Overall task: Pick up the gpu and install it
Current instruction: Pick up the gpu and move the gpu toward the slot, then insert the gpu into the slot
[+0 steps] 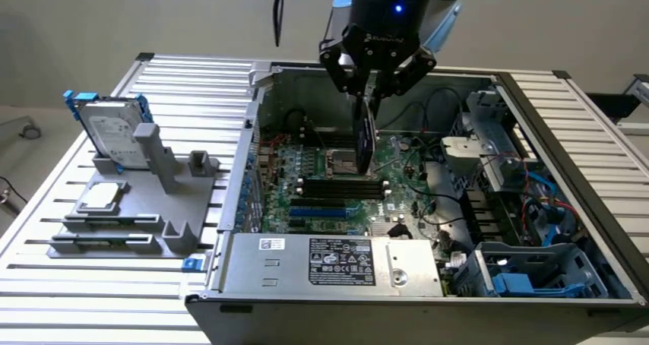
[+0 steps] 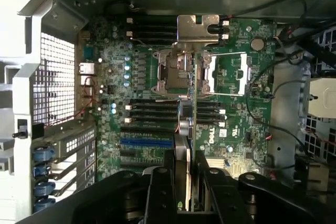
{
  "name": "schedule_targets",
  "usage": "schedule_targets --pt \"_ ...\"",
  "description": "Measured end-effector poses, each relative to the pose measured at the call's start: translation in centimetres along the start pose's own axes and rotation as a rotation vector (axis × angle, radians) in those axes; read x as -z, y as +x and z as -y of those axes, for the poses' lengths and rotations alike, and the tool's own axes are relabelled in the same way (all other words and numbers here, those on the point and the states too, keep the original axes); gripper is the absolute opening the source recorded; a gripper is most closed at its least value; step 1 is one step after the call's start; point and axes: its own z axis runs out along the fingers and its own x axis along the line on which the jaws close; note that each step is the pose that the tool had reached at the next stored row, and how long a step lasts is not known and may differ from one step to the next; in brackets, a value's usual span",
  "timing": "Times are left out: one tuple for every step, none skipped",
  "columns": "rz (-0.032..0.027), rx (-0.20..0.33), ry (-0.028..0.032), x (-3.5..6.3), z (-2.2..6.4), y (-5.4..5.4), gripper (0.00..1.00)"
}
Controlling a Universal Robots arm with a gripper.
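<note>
gpu look: The gpu (image 1: 366, 136) is a thin, dark card. In the exterior view it hangs straight up and down, with its narrow edge toward the camera. In the wrist view it is a thin strip (image 2: 188, 129) with a small silver part on it.
gpu place: It is up in the air inside the open case (image 1: 568, 170), over the middle of the green board (image 1: 324, 170). Its low end is above the black slots (image 1: 340, 187). I cannot tell if it touches the board.
fingers: The gripper (image 1: 373, 94) comes down from above. Its black fingers (image 2: 157, 192) are around the top of the gpu, one on each side.
hard to see: The flat faces of the gpu are turned away, so the colors on each side do not show. The fingers hide its top. In the wrist view the gpu covers part of the square socket (image 2: 178, 72).
cut off: The arm goes out of the top of the exterior view.
other things: A silver drive (image 1: 109, 128) in a blue frame stands in a gray holder (image 1: 132, 216) on the tabletop (image 1: 193, 79), at the exterior view's left, well apart from the gripper. A small silver chip (image 1: 102, 197) lies on the holder.
</note>
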Motion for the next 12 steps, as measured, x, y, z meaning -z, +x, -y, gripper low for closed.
schedule_targets --pt "0.0 0.0 0.0 -0.18 0.0 -0.01 0.26" --pt "0.0 0.0 0.0 -0.31 0.01 -0.01 0.26" --pt "-0.0001 0.0 0.0002 -0.31 0.01 -0.01 0.26" --pt "-0.0006 0.0 0.0002 -0.3 0.01 -0.01 0.26" --pt "-0.0006 0.0 0.0001 -0.31 0.01 -0.01 0.26" --pt "-0.0006 0.0 0.0001 -0.31 0.01 -0.01 0.26" --pt "-0.0006 0.0 0.0 -0.31 0.01 -0.02 0.26" --pt "-0.0006 0.0 0.0 -0.31 0.01 -0.02 0.26" --pt "-0.0006 0.0 0.0 -0.31 0.01 -0.01 0.26" --pt "-0.0006 0.0 0.0 -0.31 0.01 -0.01 0.26" --pt "-0.0006 0.0 0.0 -0.31 0.01 -0.01 0.26" --pt "-0.0006 0.0 0.0 -0.31 0.01 -0.01 0.26"
